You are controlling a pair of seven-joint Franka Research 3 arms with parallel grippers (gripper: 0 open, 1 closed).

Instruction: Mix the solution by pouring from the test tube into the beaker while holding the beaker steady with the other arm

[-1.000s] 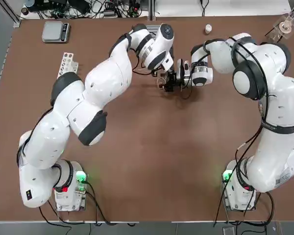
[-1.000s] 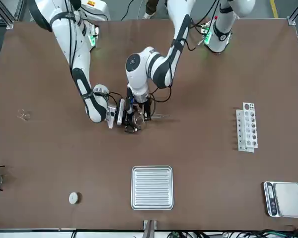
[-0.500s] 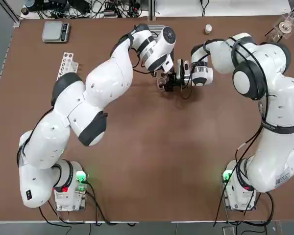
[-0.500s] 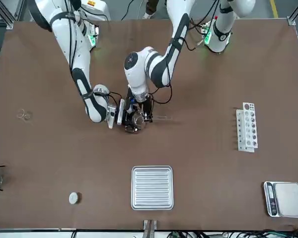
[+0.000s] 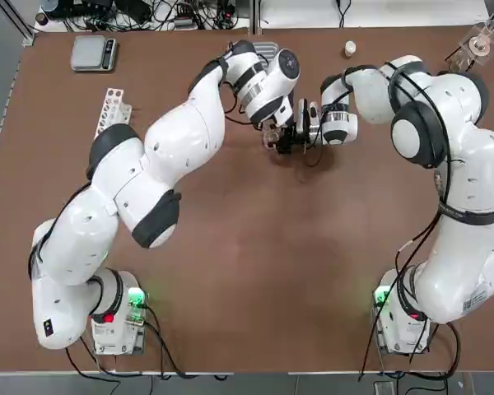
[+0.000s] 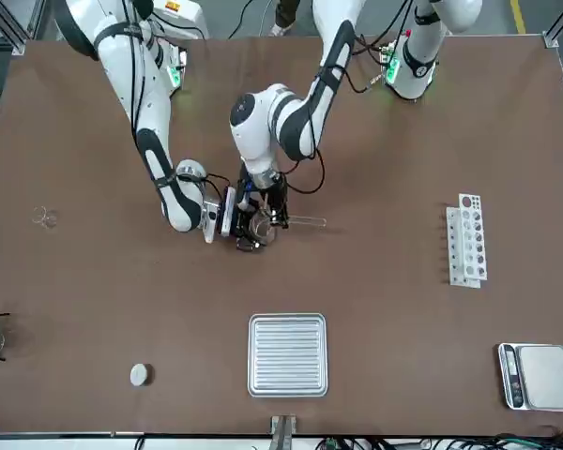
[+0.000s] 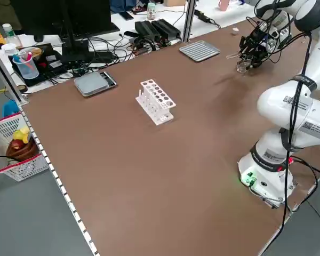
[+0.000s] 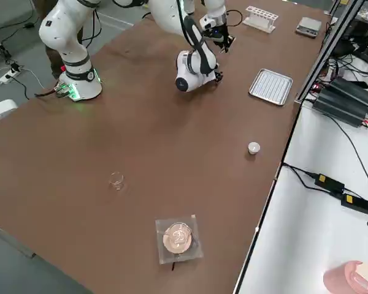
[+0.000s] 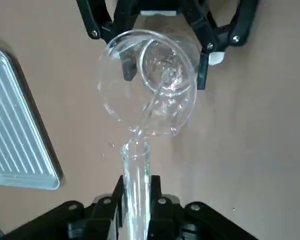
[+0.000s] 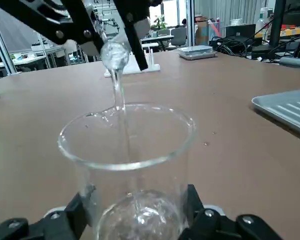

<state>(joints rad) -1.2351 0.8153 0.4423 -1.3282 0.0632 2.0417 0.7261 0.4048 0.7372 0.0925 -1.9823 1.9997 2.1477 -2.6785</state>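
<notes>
One camera hangs overhead, looking straight down on the brown table (image 5: 255,271) with the arm bases at its near edge. Another faces the robot from the far side, so the sides are swapped. Two raised cameras sit off the left and right edges, looking diagonally across. Each wrist camera sits very close, one looking down into the beaker (image 9: 149,82), the other level with it. All six share that beaker; several catch the metal tray (image 6: 287,354).
</notes>
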